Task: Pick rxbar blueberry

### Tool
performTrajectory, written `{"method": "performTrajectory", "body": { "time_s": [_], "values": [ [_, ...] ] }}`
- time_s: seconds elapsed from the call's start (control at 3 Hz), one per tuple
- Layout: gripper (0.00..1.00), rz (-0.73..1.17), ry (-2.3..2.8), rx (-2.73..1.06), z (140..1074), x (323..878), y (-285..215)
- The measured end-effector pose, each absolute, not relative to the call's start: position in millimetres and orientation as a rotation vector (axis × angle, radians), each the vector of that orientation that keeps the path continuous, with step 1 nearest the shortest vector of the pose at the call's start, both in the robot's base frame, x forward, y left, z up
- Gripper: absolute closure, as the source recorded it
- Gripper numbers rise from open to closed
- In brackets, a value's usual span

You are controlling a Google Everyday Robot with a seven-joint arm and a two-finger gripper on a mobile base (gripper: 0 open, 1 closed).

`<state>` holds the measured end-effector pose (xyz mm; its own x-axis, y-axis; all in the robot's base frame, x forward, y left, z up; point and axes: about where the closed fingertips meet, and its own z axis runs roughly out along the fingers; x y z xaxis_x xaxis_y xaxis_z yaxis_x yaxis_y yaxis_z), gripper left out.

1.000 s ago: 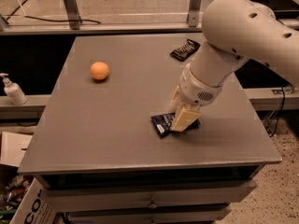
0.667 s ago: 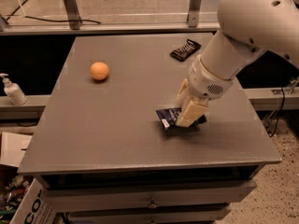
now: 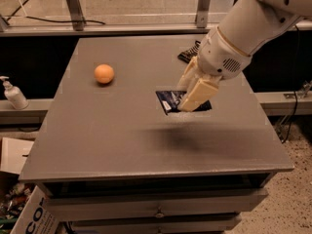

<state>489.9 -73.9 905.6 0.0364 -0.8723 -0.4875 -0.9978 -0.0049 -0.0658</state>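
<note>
Grey tabletop of a drawer cabinet fills the room's middle, with a glass-fronted ledge behind it. Right of centre, the cream gripper reaches down from a thick white arm, its two fingers closed across the middle of the rxbar blueberry. The dark navy bar hangs in the air with its long axis running left to right. Its pale-printed end points left towards an orange, and the other end pokes out past the fingers. The bar is held clear of the top. A black striped wrapper lies near the back edge, partly behind the arm. A pump bottle stands off to the left.
</note>
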Motion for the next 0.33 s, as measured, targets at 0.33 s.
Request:
{"method": "performTrajectory", "body": {
  "time_s": [0.33],
  "values": [
    [1.00,0.439,1.878,-1.926,911.5,490.4,-72.1]
  ]
}}
